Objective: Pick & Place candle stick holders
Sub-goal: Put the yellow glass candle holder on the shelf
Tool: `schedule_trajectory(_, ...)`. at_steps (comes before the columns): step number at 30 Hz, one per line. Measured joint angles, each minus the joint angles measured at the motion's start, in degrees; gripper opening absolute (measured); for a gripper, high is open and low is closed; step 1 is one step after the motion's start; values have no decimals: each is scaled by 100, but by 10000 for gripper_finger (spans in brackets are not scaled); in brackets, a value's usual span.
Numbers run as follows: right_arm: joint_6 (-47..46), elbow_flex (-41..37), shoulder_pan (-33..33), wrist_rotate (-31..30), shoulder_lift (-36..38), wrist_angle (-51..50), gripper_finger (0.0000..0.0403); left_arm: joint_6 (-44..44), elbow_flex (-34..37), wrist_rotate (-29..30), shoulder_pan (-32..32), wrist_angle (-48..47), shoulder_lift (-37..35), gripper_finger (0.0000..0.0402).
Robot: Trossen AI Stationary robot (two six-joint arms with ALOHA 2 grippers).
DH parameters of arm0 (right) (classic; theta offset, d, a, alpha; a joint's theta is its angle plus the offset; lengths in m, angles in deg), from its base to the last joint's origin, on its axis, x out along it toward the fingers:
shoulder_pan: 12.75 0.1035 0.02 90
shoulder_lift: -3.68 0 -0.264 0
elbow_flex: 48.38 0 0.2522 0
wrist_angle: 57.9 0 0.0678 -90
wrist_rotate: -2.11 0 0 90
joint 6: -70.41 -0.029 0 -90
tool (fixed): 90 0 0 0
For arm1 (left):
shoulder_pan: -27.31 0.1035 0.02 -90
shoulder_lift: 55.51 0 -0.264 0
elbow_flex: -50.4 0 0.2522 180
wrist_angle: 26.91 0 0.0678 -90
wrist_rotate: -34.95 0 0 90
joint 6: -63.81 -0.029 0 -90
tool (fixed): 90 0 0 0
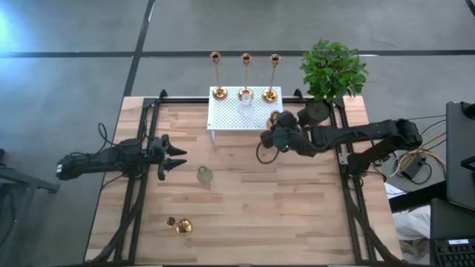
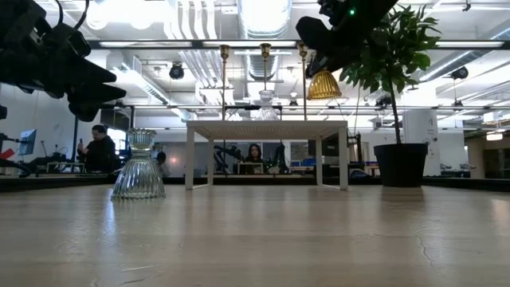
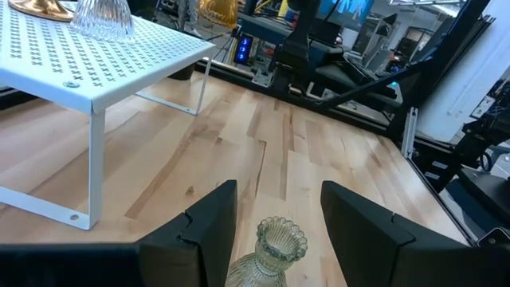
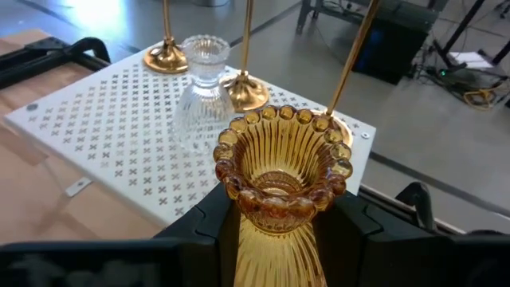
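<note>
Three gold candle stick holders (image 1: pixel 246 74) stand by their round bases along the far edge of a white perforated shelf (image 1: pixel 223 119). A clear glass holder (image 4: pixel 199 96) stands on the shelf in front of them. My right gripper (image 1: pixel 276 133) hovers by the shelf's right end, shut on an amber glass candle holder (image 4: pixel 279 175). Toward the table's left, my left gripper (image 3: pixel 275 199) is open, and a second clear glass holder (image 3: pixel 275 247) stands on the table just ahead of its fingers. Another gold candle stick holder (image 1: pixel 180 226) stands on its base near the front edge. My right gripper pinches the amber holder's ribbed body (image 4: pixel 239 231), just below the beaded rim, between its two fingers (image 4: pixel 209 219). The fingers slant down toward the shelf from the table's right. The holder (image 2: pixel 324 84) is lifted clear, higher than the shelf top, with its beaded cup toward the wrist camera.
A potted plant (image 1: pixel 332 74) stands at the far right corner, close behind my right arm. Black frame rails (image 1: pixel 141 185) run along the table's left and right sides. Bare wood lies between the shelf and the front edge. People sit in the room beyond the table.
</note>
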Motion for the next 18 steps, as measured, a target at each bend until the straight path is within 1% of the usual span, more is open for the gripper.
schedule_trajectory(5, 301, -8, -223, 336, -13, 261, 116, 2, 0, 0, 0, -2, 0, 188)
schedule_trajectory(10, 843, -285, -484, 744, -10, 1233, 116, 5, 2, 0, 0, -3, 0, 188)
schedule_trajectory(12, 960, -417, -572, 790, -3, 1522, 116, 5, 2, 0, 0, -2, 2, 188)
schedule_trajectory(18, 1144, -725, -813, 923, 40, 1770, 116, 7, 2, 0, -2, -4, 2, 188)
